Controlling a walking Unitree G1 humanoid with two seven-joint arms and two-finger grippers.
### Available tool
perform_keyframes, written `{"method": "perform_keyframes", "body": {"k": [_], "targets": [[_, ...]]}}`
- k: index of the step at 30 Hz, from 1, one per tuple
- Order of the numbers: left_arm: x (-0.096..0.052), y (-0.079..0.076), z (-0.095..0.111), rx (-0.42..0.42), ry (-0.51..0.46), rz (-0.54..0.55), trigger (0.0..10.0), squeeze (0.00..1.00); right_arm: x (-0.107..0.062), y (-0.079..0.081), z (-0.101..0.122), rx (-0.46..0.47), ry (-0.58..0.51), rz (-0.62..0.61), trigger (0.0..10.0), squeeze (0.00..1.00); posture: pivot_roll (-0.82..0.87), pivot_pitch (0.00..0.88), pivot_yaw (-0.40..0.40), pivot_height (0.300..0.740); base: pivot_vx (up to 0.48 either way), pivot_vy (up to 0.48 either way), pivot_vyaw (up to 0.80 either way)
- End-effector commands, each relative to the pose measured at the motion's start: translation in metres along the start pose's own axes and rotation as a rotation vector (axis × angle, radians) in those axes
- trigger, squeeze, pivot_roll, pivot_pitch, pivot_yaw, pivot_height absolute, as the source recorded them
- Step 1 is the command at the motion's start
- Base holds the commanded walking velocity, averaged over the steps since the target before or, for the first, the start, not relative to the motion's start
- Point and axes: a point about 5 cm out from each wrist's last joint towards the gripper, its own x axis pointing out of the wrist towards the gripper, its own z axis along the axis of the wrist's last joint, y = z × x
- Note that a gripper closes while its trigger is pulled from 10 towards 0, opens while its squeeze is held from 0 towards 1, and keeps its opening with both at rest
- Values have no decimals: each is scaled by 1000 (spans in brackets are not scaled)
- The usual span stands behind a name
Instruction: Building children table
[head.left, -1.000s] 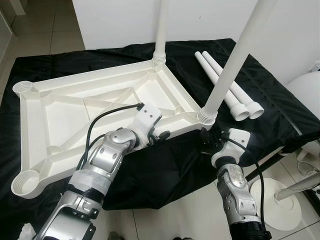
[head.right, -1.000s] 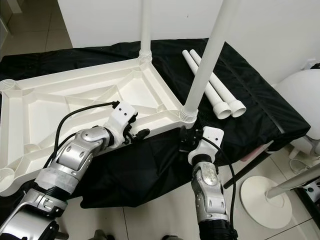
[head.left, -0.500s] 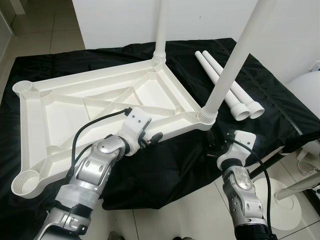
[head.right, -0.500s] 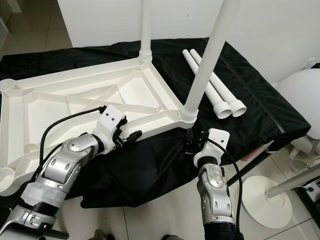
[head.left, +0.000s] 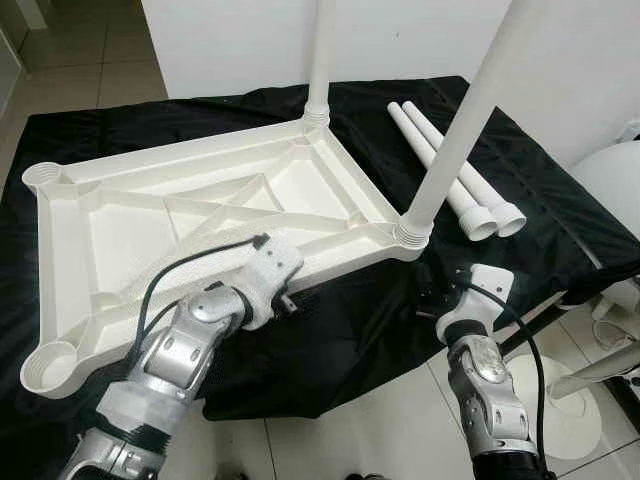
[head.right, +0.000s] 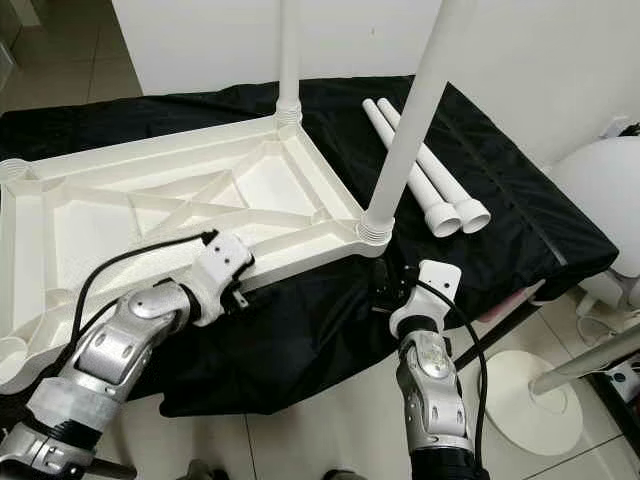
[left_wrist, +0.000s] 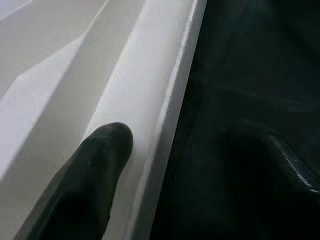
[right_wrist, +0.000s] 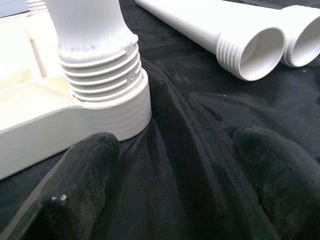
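Nearest us, our right hand (right_wrist: 170, 165) hangs spread wide and empty just short of the screwed-in near leg (head.left: 470, 110). Our left hand (head.left: 285, 295) sits at the near edge of the upturned tabletop (head.left: 190, 215), one finger (left_wrist: 95, 165) against it, its spread unclear. Beyond, two loose legs (head.left: 455, 175) lie on the black-draped desk (head.left: 540, 215), likely awaiting the empty sockets.

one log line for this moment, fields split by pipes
tabletop: upside down, two legs fitted | spare legs: on cloth | left gripper: at near rim | right gripper: open, empty
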Motion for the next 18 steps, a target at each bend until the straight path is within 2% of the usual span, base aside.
{"method": "perform_keyframes", "body": {"k": [1, 4, 9, 10, 11, 12, 13, 14, 15, 18], "targets": [[1, -2, -13, -23, 68, -4, 10000, 0, -2, -3, -5, -11, 27, -9, 10000, 0, -6, 90, -10, 740, 0, 0, 0], [1, -2, -12, -26, 69, -5, 10000, 0, -1, -3, -5, -10, 26, -9, 10000, 0, -6, 90, -10, 740, 0, 0, 0], [5, 12, -9, -53, 85, 108, 10000, 0, -1, -2, -6, -12, 28, -5, 10000, 0, -8, 82, -11, 740, 0, 0, 0], [6, 14, -9, -61, 87, 125, 9294, 0, -1, -2, -6, -12, 28, -5, 10000, 0, -8, 82, -11, 740, 0, 0, 0], [6, 14, -9, -61, 87, 125, 9294, 0, -1, -2, -6, -12, 28, -5, 10000, 0, -8, 82, -11, 740, 0, 0, 0], [6, 16, -9, -69, 93, 142, 2824, 0, -1, -2, -6, -13, 27, -6, 10000, 0, -10, 81, -10, 740, 0, 0, 0], [6, 18, -10, -86, 99, 154, 1843, 0, -1, -3, -5, -14, 26, -8, 10000, 0, -10, 81, -10, 740, 0, 0, 0], [6, 18, -10, -86, 99, 154, 1843, 0, -1, -3, -5, -14, 26, -8, 10000, 0, -10, 81, -10, 740, 0, 0, 0], [6, 18, -11, -98, 105, 160, 0, 0, -1, -3, -5, -15, 24, -11, 10000, 0, -12, 80, -10, 740, 0, 0, 0], [6, 18, -11, -98, 111, 151, 0, 0, -1, -4, -5, -16, 24, -12, 10000, 0, -12, 80, -10, 740, 0, 0, 0]]}}
